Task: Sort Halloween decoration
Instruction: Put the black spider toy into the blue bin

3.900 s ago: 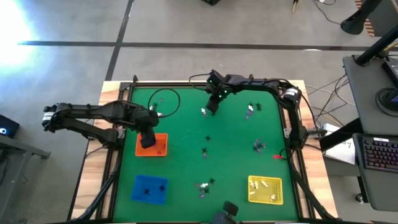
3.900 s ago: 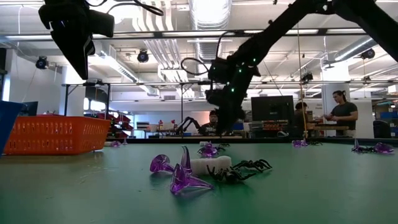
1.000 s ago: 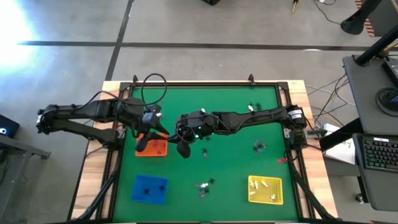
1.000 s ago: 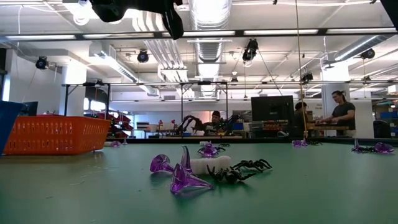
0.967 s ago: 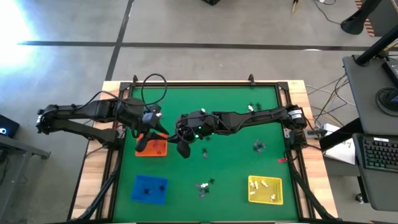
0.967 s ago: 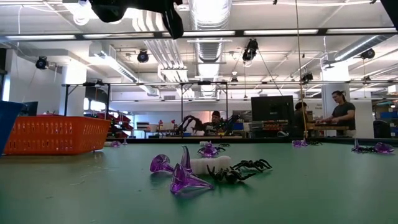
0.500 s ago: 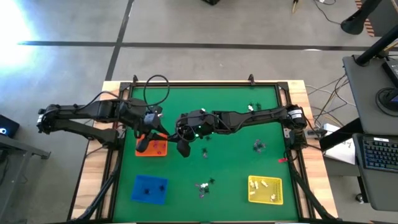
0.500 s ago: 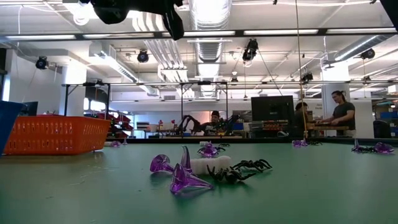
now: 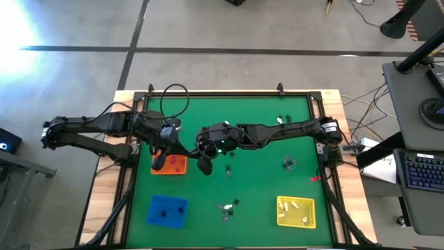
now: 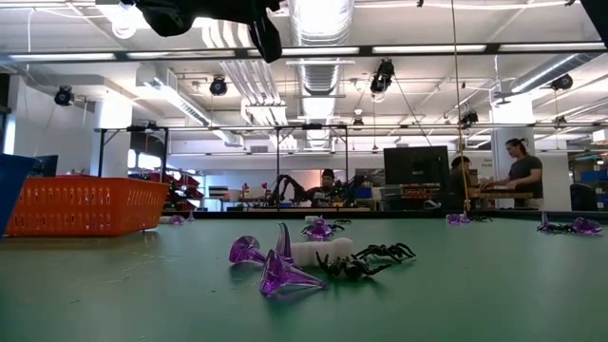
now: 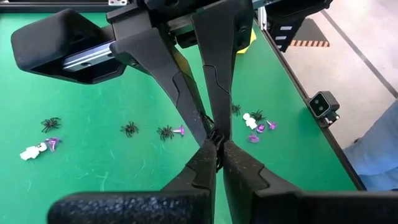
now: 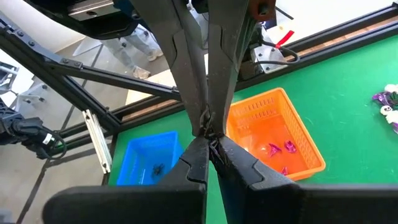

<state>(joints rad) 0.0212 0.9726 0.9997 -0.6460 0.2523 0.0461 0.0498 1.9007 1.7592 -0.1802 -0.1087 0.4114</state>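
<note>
My two grippers meet tip to tip high above the table beside the orange tray [image 9: 179, 167]. The left gripper [image 11: 216, 152] and the right gripper [image 12: 208, 144] are both shut, slanting down toward each other, with a tiny dark trinket [image 11: 215, 135] at the spot where their tips meet. Other trinkets lie loose on the green table. A near cluster has purple pieces [image 10: 275, 266], a white one [image 10: 318, 252] and a black spider [image 10: 366, 261]. More lie further out [image 9: 288, 163], [image 9: 281, 121]. My left gripper pinches the tiny dark trinket [image 11: 215, 135] at its fingertips, slanting down from the table's left. The trinket is lifted clear of the table. Which part it has is too small to tell. My right gripper is shut on the same trinket [image 12: 213, 142] at its fingertips, coming from the table's right, opposite the left fingers [image 12: 186, 74]. The trinket hangs in the air between the two pairs of tips.
The orange tray [image 12: 273, 134] holds purple pieces. The blue tray [image 12: 152, 158] at the near left holds a black one, and the yellow tray [image 9: 296, 212] at the near right holds white ones. A black frame rims the table [image 9: 208, 92]. People stand in the room beyond.
About four seconds ago the right gripper stood low at the far middle and the left over the orange tray. Since then the right arm has swung toward the table's left and both have risen, tips together. In the last second both have kept still.
</note>
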